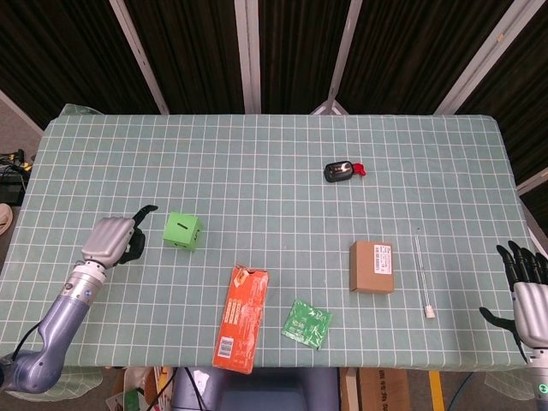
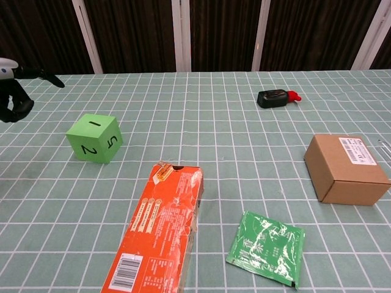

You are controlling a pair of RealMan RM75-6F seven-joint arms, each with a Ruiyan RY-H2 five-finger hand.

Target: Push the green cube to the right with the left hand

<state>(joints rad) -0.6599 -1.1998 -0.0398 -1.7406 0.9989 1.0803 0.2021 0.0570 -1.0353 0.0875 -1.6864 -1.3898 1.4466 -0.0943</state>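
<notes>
The green cube [image 1: 183, 230] [image 2: 95, 138], marked with black numbers, sits on the checked tablecloth at the left. My left hand [image 1: 114, 238] [image 2: 13, 91] hovers just left of it with a small gap, holding nothing; its thumb points toward the cube and its fingers curl downward. My right hand [image 1: 524, 289] stays at the table's far right edge, fingers spread, holding nothing; the chest view does not show it.
An orange carton [image 1: 241, 317] [image 2: 157, 231] lies right of the cube toward the front, with a green sachet [image 1: 307, 323] beside it. A brown box [image 1: 372, 266], a white stick [image 1: 422, 272] and a black-and-red object [image 1: 342, 170] lie further right.
</notes>
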